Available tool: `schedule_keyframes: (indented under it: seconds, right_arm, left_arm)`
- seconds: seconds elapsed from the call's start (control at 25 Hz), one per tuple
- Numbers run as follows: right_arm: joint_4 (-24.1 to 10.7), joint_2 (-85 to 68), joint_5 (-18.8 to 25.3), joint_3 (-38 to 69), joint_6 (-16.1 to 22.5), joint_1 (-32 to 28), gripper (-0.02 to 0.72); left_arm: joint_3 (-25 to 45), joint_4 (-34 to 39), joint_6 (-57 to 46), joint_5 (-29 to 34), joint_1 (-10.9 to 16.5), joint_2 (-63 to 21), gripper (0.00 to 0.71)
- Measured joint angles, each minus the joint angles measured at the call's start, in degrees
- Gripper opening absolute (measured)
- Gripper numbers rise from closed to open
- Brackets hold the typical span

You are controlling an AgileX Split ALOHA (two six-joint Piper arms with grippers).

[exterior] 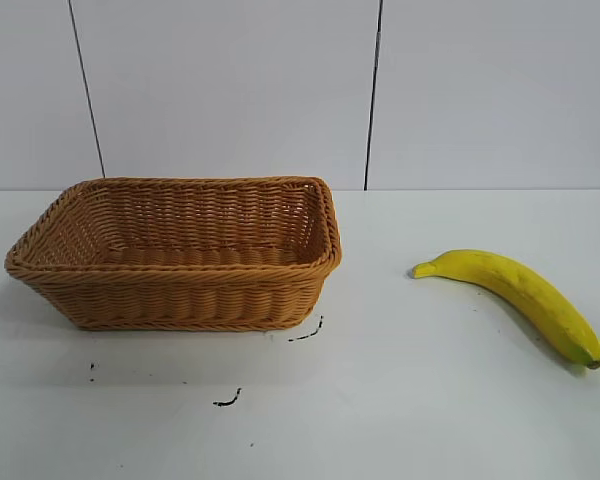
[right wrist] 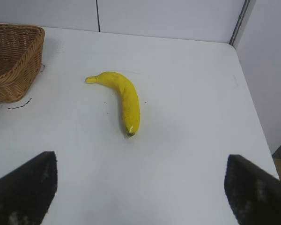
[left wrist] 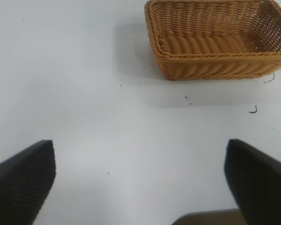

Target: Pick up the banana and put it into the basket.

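Note:
The yellow banana [exterior: 520,294] lies flat on the white table at the right, stem toward the basket, dark tip toward the front right. It also shows in the right wrist view [right wrist: 123,97]. The orange-brown wicker basket [exterior: 180,300] stands empty at the left and shows in the left wrist view [left wrist: 215,65] and at the edge of the right wrist view [right wrist: 9,75]. My right gripper [right wrist: 140,187] is open and empty, well short of the banana. My left gripper [left wrist: 139,180] is open and empty over bare table, away from the basket. Neither gripper shows in the exterior view.
The white table [exterior: 400,400] has a few small black marks [exterior: 228,400] in front of the basket. A pale panelled wall [exterior: 230,90] stands behind. The table's right edge [right wrist: 253,117] shows in the right wrist view.

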Motion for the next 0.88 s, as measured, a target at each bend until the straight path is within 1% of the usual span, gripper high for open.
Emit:
schedule_keyframes:
  seconds: [0.48,0.6,0.88]
  right_arm:
    - [0.0,0.79,0.08,-0.17,0.04,0.0,0.696]
    - [0.0,6.56,0.08,-2.35,0.44,0.0,0.696]
    - [-0.24,30.9,0.01,-13.13,0.44,0.0,0.696]
  left_arm:
    - [0.0,0.0,0.0,0.0,0.0,0.0,0.695]
    - [0.0,0.0,0.0,0.0,0.0,0.0,0.695]
    - [0.0,0.0,0.0,0.0,0.0,0.0,0.695]
